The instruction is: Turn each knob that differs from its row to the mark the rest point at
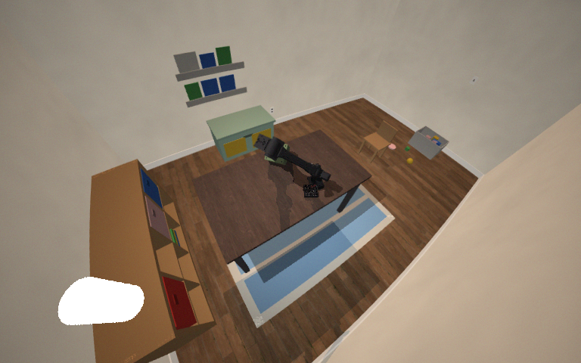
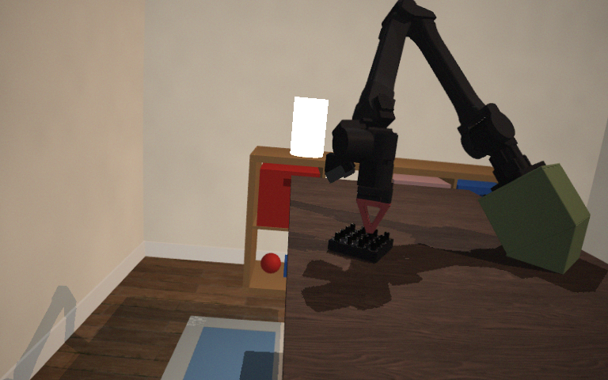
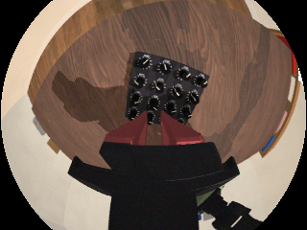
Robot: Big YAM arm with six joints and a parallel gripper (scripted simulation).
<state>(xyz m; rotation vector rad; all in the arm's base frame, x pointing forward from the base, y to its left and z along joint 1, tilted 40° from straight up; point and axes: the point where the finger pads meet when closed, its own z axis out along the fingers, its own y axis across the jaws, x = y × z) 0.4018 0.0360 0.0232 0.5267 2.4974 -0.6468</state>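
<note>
- Knob box [image 1: 311, 190] [image 2: 360, 247] [image 3: 168, 86], one, black: stood level on the dark wooden table [image 1: 248, 202] [image 2: 439, 320] [image 3: 225, 48], near one long edge.
- Knobs, sixteen, black, in four rows of four: each stood upright on the box's top. White lines showed on many of them in the wrist view, in differing directions; the printed names were too small to read.
- Gripper [image 1: 313, 184] [image 2: 370, 231] [image 3: 153, 114], one, with red fingers: pointed downward, its tips at the knobs along the side of the box nearer the arm's base. The fingers stood a narrow gap apart, open only a little, with nothing clamped between them. Whether a tip touched a knob could not be told.
- Arm [image 1: 298, 162] [image 2: 382, 61], one, black: rose from a green base block [image 2: 533, 221], bent high over the table and came down to the box.
- Shelf unit [image 1: 122, 224] [image 2: 252, 188], one, light wood: stood apart from the table, a glowing white lamp [image 1: 100, 301] [image 2: 309, 127] on top.
- Ball [image 2: 270, 262], one, red: lay in a lower compartment of that unit.
- Rug [image 1: 312, 256] [image 2: 232, 348], one, blue with a pale border: lay on the floor, partly beneath the table.
- Chair [image 1: 377, 140], one, wooden: stood beyond one end of the table.
</note>
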